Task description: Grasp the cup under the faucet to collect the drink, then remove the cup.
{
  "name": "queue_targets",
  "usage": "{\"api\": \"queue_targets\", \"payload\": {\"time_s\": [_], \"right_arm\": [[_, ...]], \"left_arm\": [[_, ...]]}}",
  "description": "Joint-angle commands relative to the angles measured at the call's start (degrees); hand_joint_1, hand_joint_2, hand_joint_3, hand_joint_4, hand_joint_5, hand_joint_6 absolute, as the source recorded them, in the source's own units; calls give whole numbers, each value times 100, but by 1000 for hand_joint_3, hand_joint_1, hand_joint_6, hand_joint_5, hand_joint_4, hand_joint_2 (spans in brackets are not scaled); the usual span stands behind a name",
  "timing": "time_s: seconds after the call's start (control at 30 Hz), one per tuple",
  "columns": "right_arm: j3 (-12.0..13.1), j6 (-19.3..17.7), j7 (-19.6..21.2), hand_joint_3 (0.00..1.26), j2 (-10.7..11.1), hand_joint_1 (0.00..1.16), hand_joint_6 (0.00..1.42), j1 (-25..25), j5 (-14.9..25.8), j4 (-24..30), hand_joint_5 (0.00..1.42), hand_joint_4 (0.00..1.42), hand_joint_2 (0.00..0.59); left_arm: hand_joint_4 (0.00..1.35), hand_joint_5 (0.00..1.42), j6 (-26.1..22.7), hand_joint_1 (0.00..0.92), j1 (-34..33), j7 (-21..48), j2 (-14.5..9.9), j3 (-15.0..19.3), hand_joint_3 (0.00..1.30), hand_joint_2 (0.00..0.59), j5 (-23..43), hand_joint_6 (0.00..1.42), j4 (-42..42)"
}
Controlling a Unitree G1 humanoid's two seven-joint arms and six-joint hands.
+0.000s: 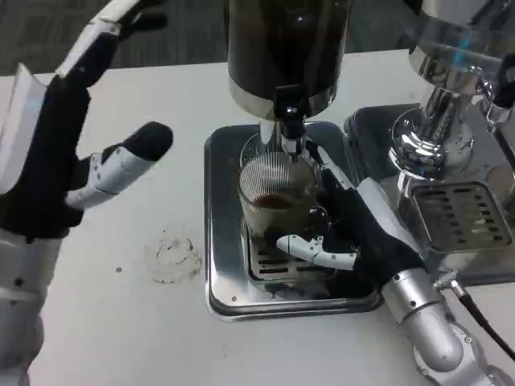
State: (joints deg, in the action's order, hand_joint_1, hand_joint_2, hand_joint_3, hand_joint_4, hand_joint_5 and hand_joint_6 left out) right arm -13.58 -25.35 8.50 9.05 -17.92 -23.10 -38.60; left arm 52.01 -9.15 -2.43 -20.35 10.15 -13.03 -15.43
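A ribbed clear cup (275, 197) with a little brown drink in it stands on the drip tray (227, 233) right under the faucet (290, 121) of the dark drink dispenser (286, 48). My right hand (346, 221) wraps around the cup from the right, thumb in front and fingers behind, not yet gripping it. My left hand (60, 153) hangs above the table at the left with its fingers spread, holding nothing.
A small ring-shaped stain is on the white table to the left of the tray. A chrome machine (434, 129) with its own grated tray (463, 213) fills the right side, close to my right forearm.
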Motion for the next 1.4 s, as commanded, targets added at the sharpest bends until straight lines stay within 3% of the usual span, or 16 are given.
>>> {"api": "queue_targets", "payload": {"time_s": [0.03, 0.2, 0.4, 0.7, 1.1, 1.4], "right_arm": [[8, 32, 59, 0, -71, 628, 79, 39, 37, 74, 0, 0, 186], [-5, 73, -18, 0, -59, 625, 78, 112, 47, 200, 0, 0, 182], [52, 178, -23, 0, -22, 626, 69, 154, 73, 312, 0, 0, 174], [3, 496, 85, 0, -47, 637, 55, 221, -61, 511, 0, 0, 162], [-163, 451, -112, 0, -118, 667, 64, 113, -5, 385, 0, 0, 161], [-96, 396, -44, 0, -207, 709, 116, -36, 76, 99, 0, 0, 163]], "left_arm": [[104, 244, -387, 0, 568, -413, -105, 339, 222, 156, -371, 177, -321], [70, 215, -680, 0, 919, -733, -193, 360, 198, 156, -761, 146, -563], [49, 196, -880, 0, 1103, -937, -290, 128, 188, 156, -1114, 125, -889], [48, 200, -982, 0, 1458, -1027, -269, -151, 188, 166, -1123, 112, -912], [53, 218, -1058, 0, 1924, -1263, -210, -200, 180, 172, -1064, 122, -664], [58, 220, -1136, 0, 2050, -1266, -180, -277, 189, 182, -1076, 124, -557]]}}
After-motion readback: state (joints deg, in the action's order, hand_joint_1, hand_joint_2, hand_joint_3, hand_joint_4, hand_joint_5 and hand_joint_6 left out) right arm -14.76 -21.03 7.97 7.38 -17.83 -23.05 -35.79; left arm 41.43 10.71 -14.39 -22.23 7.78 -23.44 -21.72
